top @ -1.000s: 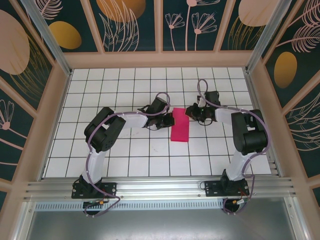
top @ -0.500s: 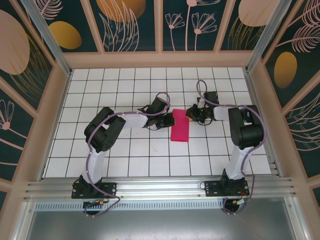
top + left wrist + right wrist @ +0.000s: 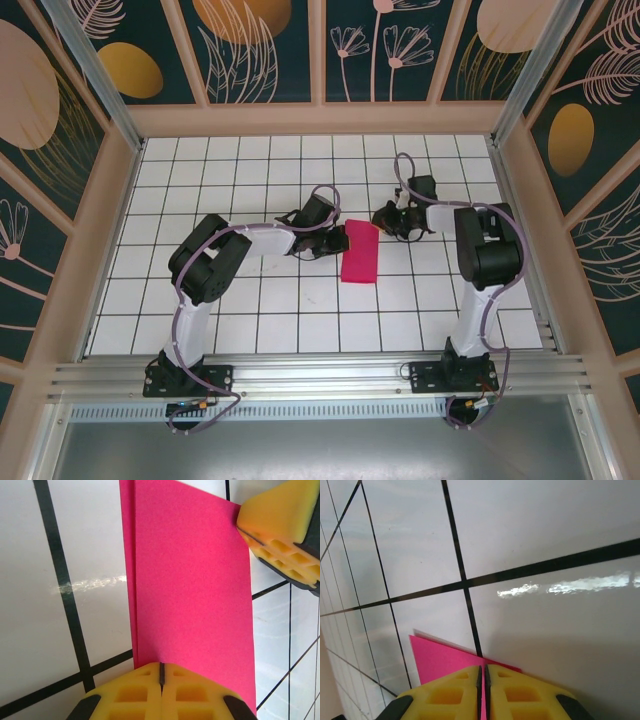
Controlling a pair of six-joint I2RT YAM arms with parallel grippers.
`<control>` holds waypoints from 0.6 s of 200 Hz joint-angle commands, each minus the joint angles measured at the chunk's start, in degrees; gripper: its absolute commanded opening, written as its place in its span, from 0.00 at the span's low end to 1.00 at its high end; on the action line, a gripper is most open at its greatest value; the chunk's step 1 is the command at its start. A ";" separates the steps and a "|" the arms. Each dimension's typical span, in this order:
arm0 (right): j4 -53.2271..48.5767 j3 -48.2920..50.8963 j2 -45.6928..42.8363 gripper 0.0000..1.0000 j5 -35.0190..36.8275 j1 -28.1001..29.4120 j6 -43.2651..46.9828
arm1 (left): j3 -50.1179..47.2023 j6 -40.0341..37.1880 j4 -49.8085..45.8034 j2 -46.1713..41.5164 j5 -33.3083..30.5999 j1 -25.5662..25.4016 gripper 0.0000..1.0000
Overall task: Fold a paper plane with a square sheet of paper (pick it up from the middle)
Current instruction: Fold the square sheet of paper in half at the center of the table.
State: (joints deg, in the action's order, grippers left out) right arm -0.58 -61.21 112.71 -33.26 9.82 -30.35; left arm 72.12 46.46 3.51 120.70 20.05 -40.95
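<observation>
**Both arms at the folded sheet, seen from above and from each wrist.**

My left arm rises from its base at the near edge, bends at the elbow and runs its forearm rightward, low over the tiled table (image 3: 260,300). My left gripper (image 3: 340,240) meets the left long edge of the square sheet of paper (image 3: 360,255). My right arm stands taller, folded back at the elbow, with the forearm pointing left. My right gripper (image 3: 384,218) sits at the sheet's far right corner.

The sheet lies flat near the table's centre as a narrow magenta rectangle, its long sides running from near to far.

From my left wrist, my left gripper (image 3: 161,677) has its yellow pads pressed together, their tips over the paper's (image 3: 192,595) edge. The opposite gripper's pad (image 3: 280,520) touches the corner across from them. One long edge shows two layers, slightly offset.

From my right wrist, my right gripper (image 3: 482,677) is slightly open, with the paper's (image 3: 437,657) corner projecting beyond the tips. I cannot tell whether the left pair actually pinches paper.

Bare tiles surround the sheet on all sides, and the enclosure walls (image 3: 120,200) stand well apart from it.
</observation>
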 commanded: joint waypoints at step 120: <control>-2.56 -4.54 1.23 0.15 -0.50 -0.54 -0.14 | -0.28 -1.54 -5.38 2.28 -1.42 -0.51 0.00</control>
State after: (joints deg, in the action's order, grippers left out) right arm -3.97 -67.07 113.06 -33.04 9.72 -30.33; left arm 72.12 46.09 3.51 120.70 20.10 -40.95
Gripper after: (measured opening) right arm 0.149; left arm 0.048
